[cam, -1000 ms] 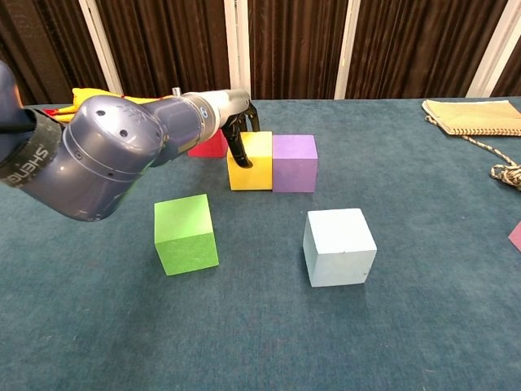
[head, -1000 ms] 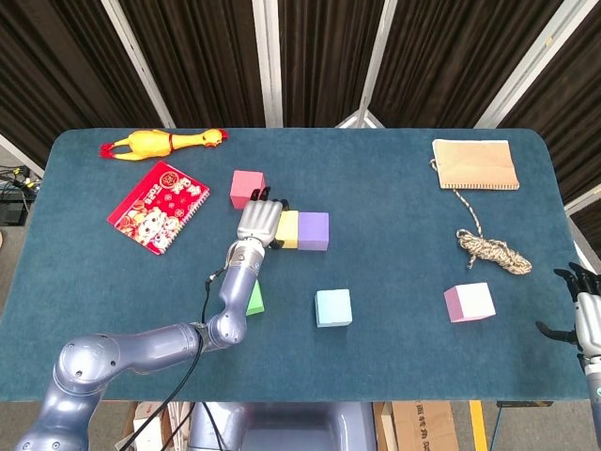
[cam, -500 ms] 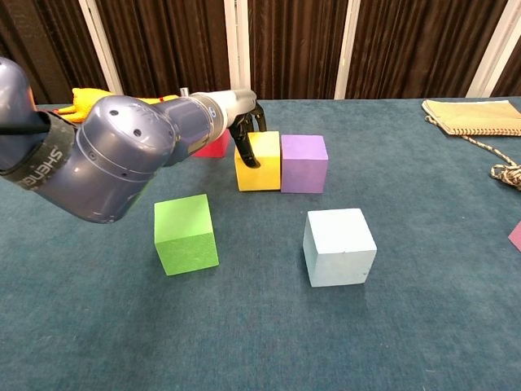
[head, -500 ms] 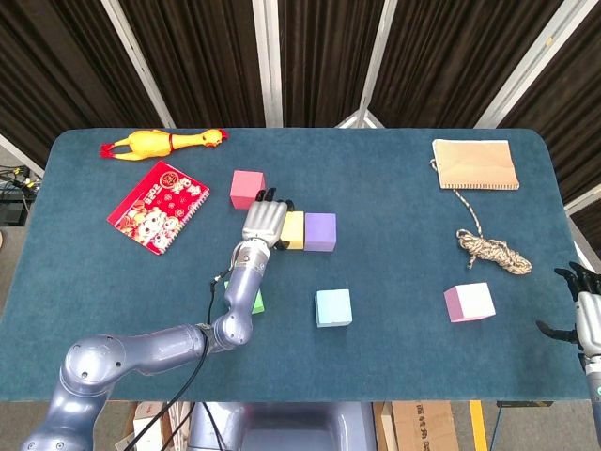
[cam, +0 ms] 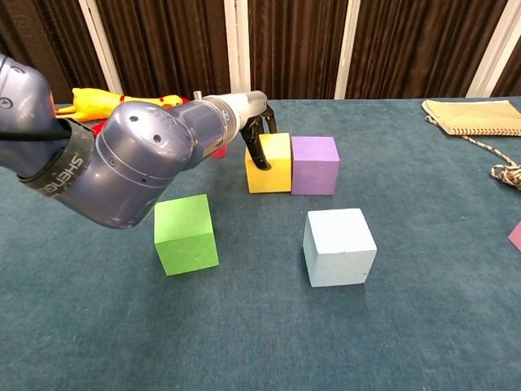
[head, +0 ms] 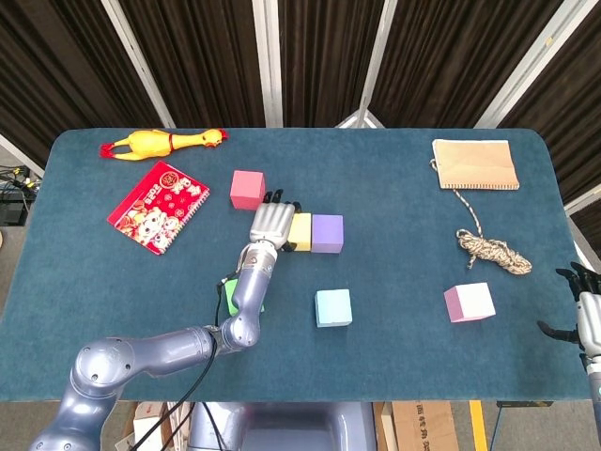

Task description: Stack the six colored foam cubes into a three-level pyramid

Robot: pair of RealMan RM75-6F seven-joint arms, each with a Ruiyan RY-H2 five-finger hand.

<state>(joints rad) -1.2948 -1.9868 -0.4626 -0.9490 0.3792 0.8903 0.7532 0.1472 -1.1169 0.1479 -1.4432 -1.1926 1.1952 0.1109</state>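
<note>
The left hand [head: 271, 222] lies at the left face of the yellow cube [head: 300, 232], its dark fingers [cam: 254, 149] curled down over that cube's near-left corner, so it holds or presses the cube; which of the two I cannot tell. The yellow cube touches the purple cube [head: 327, 233] on its right, the pair forming a short row running left to right across the desk [head: 404, 207]. The light blue cube [head: 332, 307] sits toward the robot and slightly right of that row, the green cube [cam: 186, 233] near the left forearm (half hidden from above). The pink cube [head: 469, 302] lies far right, much nearer the right hand [head: 584, 318], which hangs empty with fingers apart; the red cube [head: 247, 188] rests just behind the left hand.
</note>
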